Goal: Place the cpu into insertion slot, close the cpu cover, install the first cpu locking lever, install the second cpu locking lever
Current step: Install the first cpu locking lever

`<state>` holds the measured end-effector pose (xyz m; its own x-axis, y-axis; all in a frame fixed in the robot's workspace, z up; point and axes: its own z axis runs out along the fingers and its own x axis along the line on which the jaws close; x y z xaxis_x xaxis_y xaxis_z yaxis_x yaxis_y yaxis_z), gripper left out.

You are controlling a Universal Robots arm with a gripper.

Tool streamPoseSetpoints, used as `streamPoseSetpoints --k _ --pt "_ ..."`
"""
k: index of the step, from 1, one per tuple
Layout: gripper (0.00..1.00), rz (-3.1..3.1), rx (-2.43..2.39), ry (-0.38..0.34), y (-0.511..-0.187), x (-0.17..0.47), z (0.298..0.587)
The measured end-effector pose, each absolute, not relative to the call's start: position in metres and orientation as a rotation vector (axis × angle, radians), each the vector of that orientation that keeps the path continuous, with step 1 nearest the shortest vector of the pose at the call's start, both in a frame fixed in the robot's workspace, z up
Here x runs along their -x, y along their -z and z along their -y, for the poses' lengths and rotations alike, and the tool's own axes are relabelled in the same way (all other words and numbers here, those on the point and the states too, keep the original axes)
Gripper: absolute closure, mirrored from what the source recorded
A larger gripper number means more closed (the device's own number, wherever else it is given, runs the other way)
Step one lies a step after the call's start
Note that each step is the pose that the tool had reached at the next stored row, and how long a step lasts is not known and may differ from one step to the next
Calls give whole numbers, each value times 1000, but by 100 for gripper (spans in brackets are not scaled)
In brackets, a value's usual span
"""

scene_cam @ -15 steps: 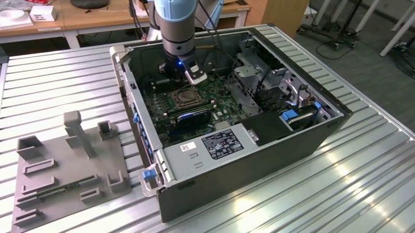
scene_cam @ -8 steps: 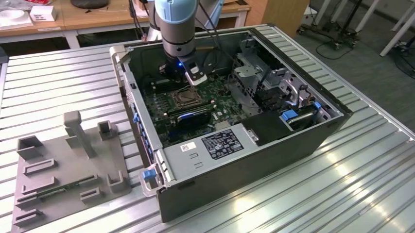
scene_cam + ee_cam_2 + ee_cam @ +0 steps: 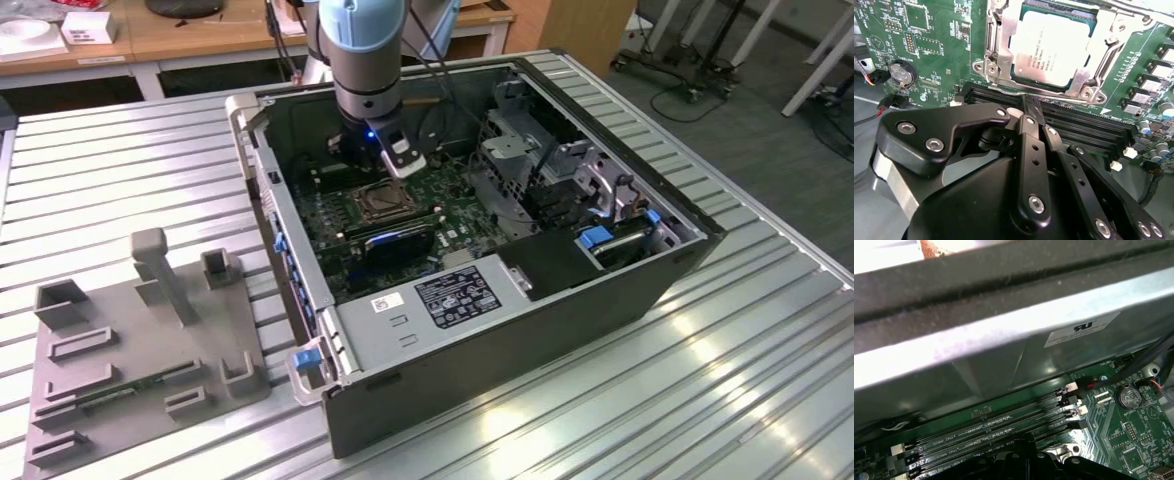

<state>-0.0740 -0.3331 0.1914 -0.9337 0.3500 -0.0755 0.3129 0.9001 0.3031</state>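
Over the memory slots [image 3: 1089,129] hangs the gripper [image 3: 1030,106] — fingers together, empty — cpu [image 3: 1051,47] under the cpu cover [image 3: 999,50] just beyond its tips.

In my exterior view, overhead light streaks glare across the ribbed table [image 3: 694,390], while the inside of the computer case [image 3: 534,350] lies in shadow. The second wrist view washes the chip [image 3: 1051,45] nearly white. In the first wrist view I see the case wall [image 3: 1004,330] as a bright, blurred band.
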Motion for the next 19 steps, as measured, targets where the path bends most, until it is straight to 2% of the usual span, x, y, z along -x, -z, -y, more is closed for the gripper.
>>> streamPoseSetpoints --k 19 --pt "89 -2937 -515 -436 -187 74 333"
